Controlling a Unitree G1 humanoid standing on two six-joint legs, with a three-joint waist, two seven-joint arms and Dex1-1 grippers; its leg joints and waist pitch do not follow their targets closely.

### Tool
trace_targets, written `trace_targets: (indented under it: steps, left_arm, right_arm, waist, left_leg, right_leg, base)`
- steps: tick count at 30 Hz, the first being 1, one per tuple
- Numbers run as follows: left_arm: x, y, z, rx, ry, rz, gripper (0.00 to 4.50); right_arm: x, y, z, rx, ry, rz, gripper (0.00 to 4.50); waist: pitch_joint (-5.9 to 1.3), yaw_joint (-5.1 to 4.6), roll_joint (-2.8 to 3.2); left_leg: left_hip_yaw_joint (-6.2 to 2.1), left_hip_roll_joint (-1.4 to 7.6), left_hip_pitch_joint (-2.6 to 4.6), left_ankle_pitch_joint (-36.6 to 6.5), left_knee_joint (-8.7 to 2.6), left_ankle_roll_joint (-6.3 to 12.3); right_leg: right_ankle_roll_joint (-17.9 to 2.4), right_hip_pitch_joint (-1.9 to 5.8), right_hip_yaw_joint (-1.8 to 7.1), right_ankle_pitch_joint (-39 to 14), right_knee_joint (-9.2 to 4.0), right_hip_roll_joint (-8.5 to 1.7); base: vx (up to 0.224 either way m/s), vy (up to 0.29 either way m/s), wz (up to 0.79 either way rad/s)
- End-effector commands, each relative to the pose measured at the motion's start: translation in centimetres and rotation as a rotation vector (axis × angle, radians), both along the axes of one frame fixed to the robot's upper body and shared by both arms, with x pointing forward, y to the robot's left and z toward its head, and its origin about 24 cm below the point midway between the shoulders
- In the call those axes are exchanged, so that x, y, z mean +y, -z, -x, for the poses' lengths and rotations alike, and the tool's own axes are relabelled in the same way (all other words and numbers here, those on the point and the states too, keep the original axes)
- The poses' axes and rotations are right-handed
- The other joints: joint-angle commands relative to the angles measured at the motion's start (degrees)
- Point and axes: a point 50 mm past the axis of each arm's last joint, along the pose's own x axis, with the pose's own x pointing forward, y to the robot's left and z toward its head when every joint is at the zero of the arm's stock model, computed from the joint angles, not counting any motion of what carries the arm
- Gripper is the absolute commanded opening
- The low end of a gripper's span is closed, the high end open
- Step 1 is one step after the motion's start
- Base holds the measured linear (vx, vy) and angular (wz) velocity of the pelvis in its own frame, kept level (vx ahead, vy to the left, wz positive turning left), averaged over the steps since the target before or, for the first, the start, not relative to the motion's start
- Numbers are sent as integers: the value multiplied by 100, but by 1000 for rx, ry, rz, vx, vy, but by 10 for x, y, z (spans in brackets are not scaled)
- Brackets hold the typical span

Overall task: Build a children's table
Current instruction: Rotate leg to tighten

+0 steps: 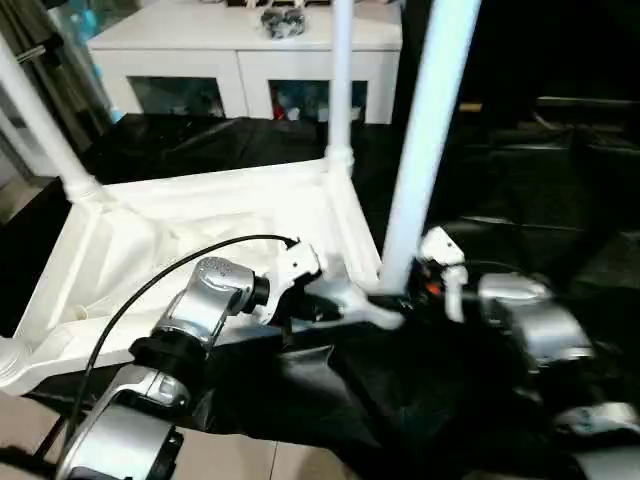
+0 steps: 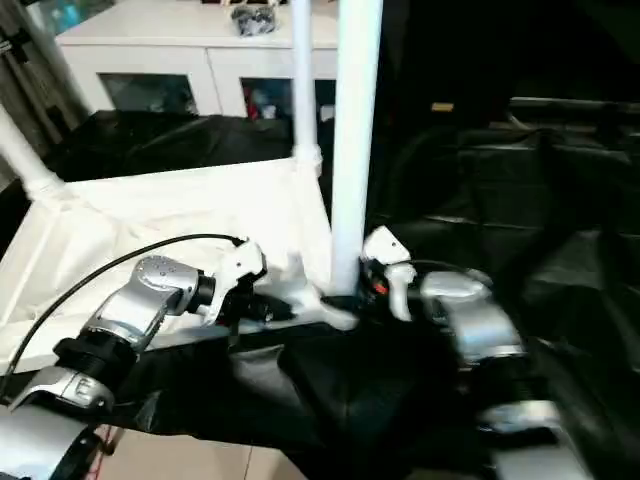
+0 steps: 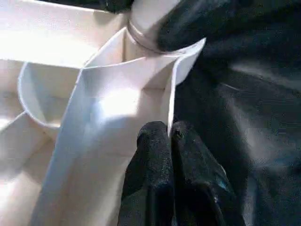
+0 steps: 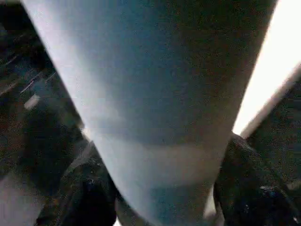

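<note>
Tabletop (image 1: 190, 240) lies underside-up on the black-draped work table (image 1: 520, 190); legs stand at its 11, 1 and 4 o'clock corners; left gripper (image 3: 169, 136) pinched shut on the tabletop's rim beside the 4 o'clock socket; right gripper (image 4: 160, 197) clamped round that near leg (image 1: 425, 140), at its base.

A white cabinet (image 1: 245, 60) with glass doors stands at upper left, behind a work table draped in black cloth (image 1: 540, 180).
</note>
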Motion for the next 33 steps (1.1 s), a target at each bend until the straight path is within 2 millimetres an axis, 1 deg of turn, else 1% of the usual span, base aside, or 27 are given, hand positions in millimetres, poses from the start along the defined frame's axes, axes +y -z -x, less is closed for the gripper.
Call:
trace_targets:
  steps: [1,2,3,4,5,6,7,9,10,12,13,14,15,16,18,19,20,22,24,25,26,27,28,29,30,32,33]
  left_arm:
    - [-35,-3,-3,-26,-47,39,0]
    - [-38,-3,-4,-29,-66,39,0]
    - [-40,-3,-5,-33,-86,38,0]
    - [-45,-3,-6,-32,-115,43,0]
    - [-49,-3,-7,-31,-134,47,0]
    - [-55,-3,-7,-29,-157,56,0]
    - [-61,-4,-7,-29,-181,63,0]
    - [-68,-4,-6,-31,-197,75,0]
    - [-73,-4,-4,-34,-183,86,0]
    - [-76,-4,-1,-36,-161,94,0]
    - [-77,-4,-1,-37,-155,94,0]
    - [-75,-3,-1,-38,-155,92,0]
    - [-73,-3,-2,-38,-158,89,0]
    - [-70,-3,-3,-41,-155,85,0]
    - [-65,-3,-3,-47,-142,76,0]
    - [-60,-2,-3,-54,-124,64,0]
    - [-58,-2,-2,-50,-110,60,0]
    - [-53,-2,-1,-53,-78,54,0]
    - [-47,-1,0,-47,-39,43,0]
    - [-44,-1,1,-47,-17,38,0]
    - [-43,-1,1,-45,-8,35,0]
    - [-38,0,2,-39,20,26,0]
    - [-35,0,3,-36,39,20,0]
    - [-33,0,3,-33,52,17,0]
    - [-33,0,3,-33,52,17,0]
    - [-28,0,6,-19,100,2,0]
    - [-22,0,8,-6,154,-8,0]
  right_arm:
    - [32,41,16,160,7,56,240]
    - [34,42,15,161,34,51,240]
    - [36,43,13,163,63,47,237]
    - [41,44,12,166,99,36,235]
    - [44,44,11,170,125,28,234]
    - [49,47,9,169,180,40,232]
    - [53,49,6,166,238,61,228]
    - [57,52,3,146,306,104,228]
    - [59,52,1,131,333,117,228]
    - [60,52,0,132,350,103,228]
    - [62,51,-1,135,350,83,228]
    - [63,49,-1,143,334,50,265]
    - [63,46,-2,142,313,25,275]
    - [62,43,-2,138,288,12,275]
    - [61,39,-1,122,233,9,289]
    - [60,37,0,110,171,13,289]
    - [58,36,2,103,127,15,289]
    - [54,34,7,102,26,6,289]
    - [46,32,13,107,-65,7,289]
    - [43,32,15,109,-101,9,289]
    - [41,31,16,113,-118,10,289]
    - [35,30,21,128,-173,14,289]
    - [31,30,24,141,-211,15,289]
    - [29,29,26,151,-235,15,289]
    - [29,29,26,151,-235,15,289]
    - [22,30,32,174,-291,31,289]
    - [16,30,37,206,-339,38,289]
  waist:
    - [-102,-84,-71]
    - [-102,-84,-71]
    - [-63,-151,-76]
    - [-61,-187,-65]
    - [-66,-196,-66]
    - [-67,-216,-66]
    - [-68,-291,-50]
    - [-72,-370,-44]
    - [-83,-427,-55]
    - [-84,-449,-59]
    - [-96,-466,-62]
    - [-99,-466,-79]
    - [-108,-452,-87]
    - [-112,-444,-72]
    - [-118,-438,-76]
    - [-147,-415,-81]
    - [-170,-397,-77]
    - [-182,-333,-90]
    - [-182,-323,-101]
    - [-184,-274,-115]
    - [-183,-267,-114]
    - [-186,-246,-111]
    - [-195,-225,-110]
    - [-192,-183,-104]
    - [-188,-161,-97]
    - [-196,-83,-94]
    - [-187,-44,-84]
  left_leg:
    - [-373,548,90,-2391,-491,-65]
    - [-373,548,90,-2391,-491,-65]
    - [-386,506,155,-2837,-467,-134]
    - [-405,488,161,-2967,-464,-150]
    - [-422,486,157,-2991,-469,-141]
    - [-433,492,141,-3007,-480,-147]
    - [-454,484,131,-3135,-496,-190]
    - [-471,475,90,-3212,-507,-191]
    - [-482,467,82,-3233,-500,-172]
    - [-475,458,72,-3223,-496,-118]
    - [-473,459,28,-3102,-499,-18]
    - [-470,465,16,-3051,-499,10]
    - [-451,472,17,-2928,-498,68]
    - [-450,482,12,-2866,-501,83]
    - [-438,492,-21,-2749,-514,126]
    - [-425,510,-47,-2523,-519,187]
    - [-415,518,-60,-2354,-512,228]
    - [-355,523,-73,-1911,-475,443]
    - [-343,525,-79,-1763,-463,526]
    - [-336,525,-95,-1604,-438,658]
    - [-334,531,-93,-1568,-435,677]
    - [-337,532,-109,-1462,-435,708]
    - [-332,541,-101,-1405,-432,721]
    - [-315,556,-98,-1301,-431,757]
    - [-312,564,-99,-1264,-435,756]
    - [-298,579,-77,-1204,-432,702]
    - [-286,582,-62,-1213,-431,675]
  right_leg:
    - [-1070,4,335,-3037,-572,-648]
    - [-1070,4,335,-3037,-572,-648]
    - [-868,-77,324,-3576,-639,-638]
    - [-745,-87,314,-3793,-670,-643]
    - [-699,-82,310,-3817,-677,-649]
    - [-683,-83,318,-3787,-670,-646]
    - [-696,-100,306,-3682,-663,-636]
    - [-694,-88,296,-3636,-659,-645]
    - [-720,-85,293,-3581,-658,-656]
    - [-721,-90,302,-3561,-671,-657]
    - [-759,-64,324,-3458,-660,-674]
    - [-779,-60,332,-3408,-659,-678]
    - [-841,-57,347,-3247,-651,-673]
    - [-890,-49,355,-3129,-636,-677]
    - [-1000,-15,354,-2842,-607,-669]
    - [-1121,33,359,-2426,-566,-666]
    - [-1175,57,366,-2189,-550,-672]
    - [-1394,87,372,-1524,-513,-679]
    - [-1471,99,370,-1397,-494,-683]
    - [-1471,123,368,-1429,-498,-695]
    - [-1483,119,367,-1463,-496,-695]
    - [-1466,142,355,-1474,-491,-686]
    - [-1471,148,348,-1429,-479,-675]
    - [-1491,143,340,-1326,-463,-656]
    - [-1499,144,335,-1296,-457,-652]
    - [-1522,146,327,-1221,-438,-637]
    - [-1515,132,336,-1255,-445,-645]
  base:
    - [0,0,0]
    - [-53,30,-2]
    - [-60,30,-1]
    - [-73,41,-2]
    - [0,0,0]
    - [0,0,0]
    - [0,0,0]
    - [0,0,0]
    - [0,0,0]
    - [0,0,0]
    - [0,0,0]
    - [0,0,0]
    - [0,0,0]
    - [0,0,0]
    - [0,0,0]
    - [0,0,0]
    - [0,0,0]
    - [0,0,0]
    - [0,0,0]
    - [0,0,0]
    - [0,0,0]
    - [0,0,0]
    - [0,0,0]
    - [0,0,0]
    - [0,0,0]
    - [0,0,0]
    - [0,0,0]
